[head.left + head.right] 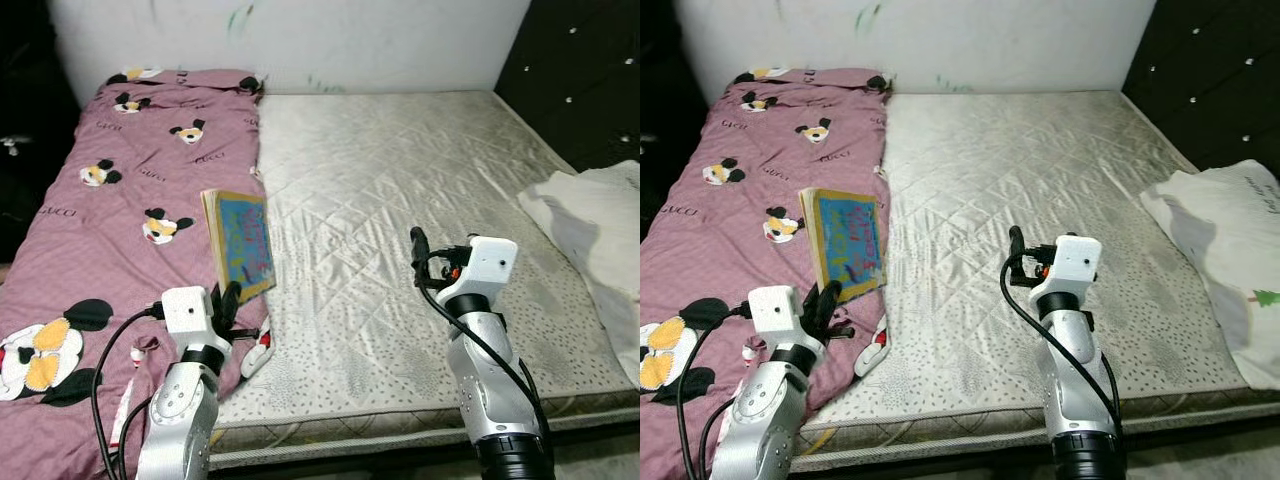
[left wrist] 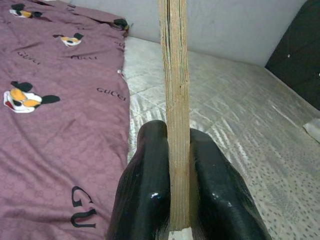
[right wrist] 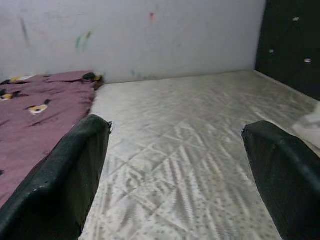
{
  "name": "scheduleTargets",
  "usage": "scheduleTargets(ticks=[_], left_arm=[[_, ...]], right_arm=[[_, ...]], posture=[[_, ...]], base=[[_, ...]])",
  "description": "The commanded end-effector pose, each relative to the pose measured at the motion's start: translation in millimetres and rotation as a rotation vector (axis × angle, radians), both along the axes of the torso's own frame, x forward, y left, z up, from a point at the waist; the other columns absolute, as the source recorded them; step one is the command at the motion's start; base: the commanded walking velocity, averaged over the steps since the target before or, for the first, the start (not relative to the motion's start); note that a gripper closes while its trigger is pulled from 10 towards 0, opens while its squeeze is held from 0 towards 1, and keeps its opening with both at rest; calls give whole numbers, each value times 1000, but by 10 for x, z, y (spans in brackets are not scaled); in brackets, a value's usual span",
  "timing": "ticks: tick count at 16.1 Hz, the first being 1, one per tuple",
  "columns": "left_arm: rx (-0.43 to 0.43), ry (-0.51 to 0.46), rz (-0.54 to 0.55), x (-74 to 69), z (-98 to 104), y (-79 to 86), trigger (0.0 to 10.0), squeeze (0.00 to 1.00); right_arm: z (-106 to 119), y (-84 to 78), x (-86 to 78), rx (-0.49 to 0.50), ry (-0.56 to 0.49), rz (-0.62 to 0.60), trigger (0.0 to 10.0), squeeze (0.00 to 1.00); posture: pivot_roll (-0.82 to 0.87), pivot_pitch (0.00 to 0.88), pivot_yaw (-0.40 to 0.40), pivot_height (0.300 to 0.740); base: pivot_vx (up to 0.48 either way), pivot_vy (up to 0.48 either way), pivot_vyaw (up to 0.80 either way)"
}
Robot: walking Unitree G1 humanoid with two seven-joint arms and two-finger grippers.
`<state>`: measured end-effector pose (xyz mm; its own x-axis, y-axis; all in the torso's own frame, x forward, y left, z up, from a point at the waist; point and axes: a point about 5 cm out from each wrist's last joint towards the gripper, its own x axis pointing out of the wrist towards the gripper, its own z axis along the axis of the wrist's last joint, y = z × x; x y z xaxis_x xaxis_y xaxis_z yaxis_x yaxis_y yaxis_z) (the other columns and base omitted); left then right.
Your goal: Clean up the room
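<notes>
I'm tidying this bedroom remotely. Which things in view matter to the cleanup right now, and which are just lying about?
In the job:
- book, clamped upright in the left gripper
- right gripper, open, hovering over the bare mattress

Lying about:
- pink cartoon-print blanket along the mattress's left side
- white pillow at the right edge
- dark tufted headboard

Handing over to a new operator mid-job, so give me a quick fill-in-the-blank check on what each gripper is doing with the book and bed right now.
1. The left gripper is shut on the ____.
2. The right gripper hovers over the mattress with its fingers ____.
3. The pink blanket covers the robot's ____ side of the bed.

Missing words: book; open; left
</notes>
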<state>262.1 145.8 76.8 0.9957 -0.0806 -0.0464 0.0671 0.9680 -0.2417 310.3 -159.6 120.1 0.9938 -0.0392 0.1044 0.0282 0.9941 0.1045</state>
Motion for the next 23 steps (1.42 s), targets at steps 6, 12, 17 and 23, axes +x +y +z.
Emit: scheduleTargets(ticks=[6,12,17,23], left_arm=[[4,-28,2,40,57,-4,0,0],[5,-26,3,40,53,-7,0,0],[9,-22,11,35,40,6,1922,0],[8,-33,-3,56,74,-12,5647,0]], right_arm=[[-28,-56,-3,18,-3,-32,0,0],[-68,-49,9,2,23,-35,10000,0],[-68,-44,-11,36,3,-34,10000,1000],[-44,-94,3,7,-6,-78,10000,1000]], posture=[[77,8,0,740],[76,8,2,740],[71,0,6,740],[64,0,8,740]], base=[[0,0,0],[0,0,0],[0,0,0],[0,0,0]])
